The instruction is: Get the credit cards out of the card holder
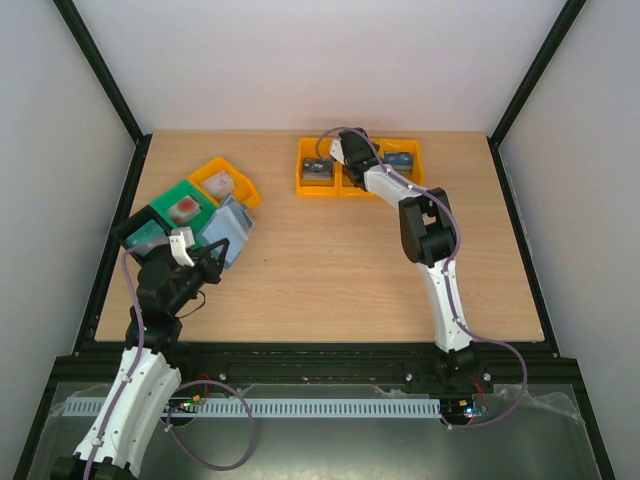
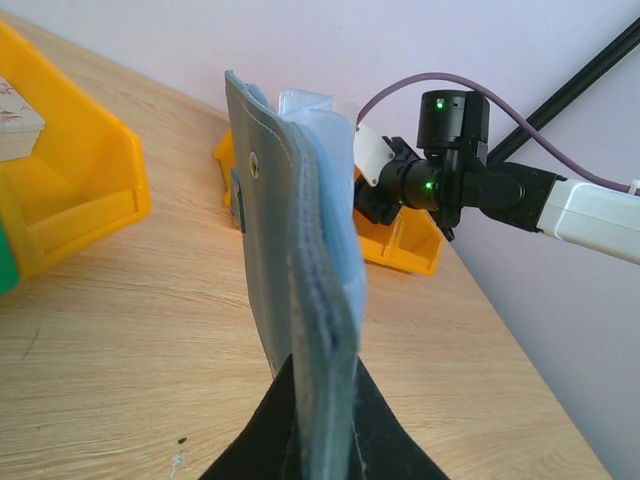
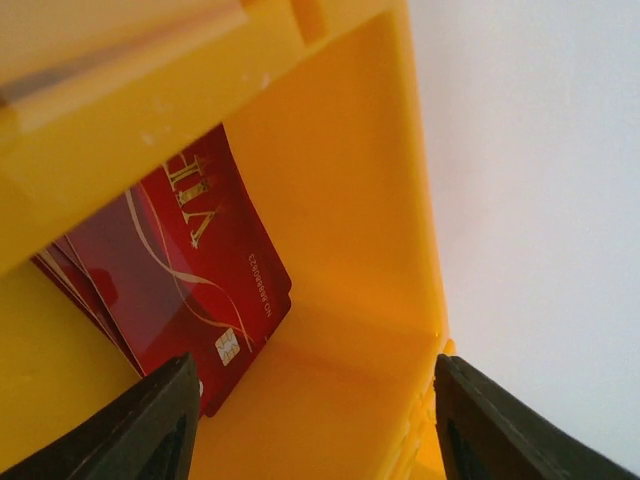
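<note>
My left gripper [image 1: 203,262] is shut on the card holder [image 1: 230,228], a blue-grey wallet held well above the table near the left bins. In the left wrist view the card holder [image 2: 300,250] stands on edge between my black fingers [image 2: 250,440], and a pale edge [image 2: 305,105] pokes out of its top. My right gripper [image 1: 340,150] is open over the back yellow bins. In the right wrist view it [image 3: 320,425] is open and empty inside a yellow bin [image 3: 350,200], beside a few stacked red credit cards [image 3: 190,280].
A row of yellow bins [image 1: 345,188] at the back holds dark cards [image 1: 318,170]. At the left stand an orange bin [image 1: 240,190], a green bin [image 1: 165,205] and a black bin [image 1: 135,228], each with a card. The left wrist view shows a yellow bin [image 2: 70,200].
</note>
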Available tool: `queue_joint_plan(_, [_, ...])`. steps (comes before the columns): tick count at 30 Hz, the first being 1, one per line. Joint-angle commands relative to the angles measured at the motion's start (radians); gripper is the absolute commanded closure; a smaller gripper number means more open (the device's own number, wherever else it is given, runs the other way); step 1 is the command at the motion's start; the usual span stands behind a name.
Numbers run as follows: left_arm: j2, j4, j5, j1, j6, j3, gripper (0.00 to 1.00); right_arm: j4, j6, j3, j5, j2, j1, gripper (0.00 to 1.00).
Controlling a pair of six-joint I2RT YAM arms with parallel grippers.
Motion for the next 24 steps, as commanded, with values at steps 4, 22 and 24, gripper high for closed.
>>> queue_joint_plan(4, [-0.010, 0.064, 0.022, 0.007, 0.000, -0.009, 0.98, 0.037, 0.079, 0.007, 0.067, -0.117, -0.002, 0.25])
queue_joint_plan(22, [-0.081, 0.309, 0.613, 0.006, 0.252, 0.158, 0.98, 0.386, 0.742, -0.787, -1.297, -1.149, 0.104, 0.01])
queue_joint_plan(24, [-0.084, 0.292, 0.617, 0.006, 0.256, 0.177, 0.98, 0.490, 0.786, -0.867, -1.440, -1.217, 0.169, 0.01])
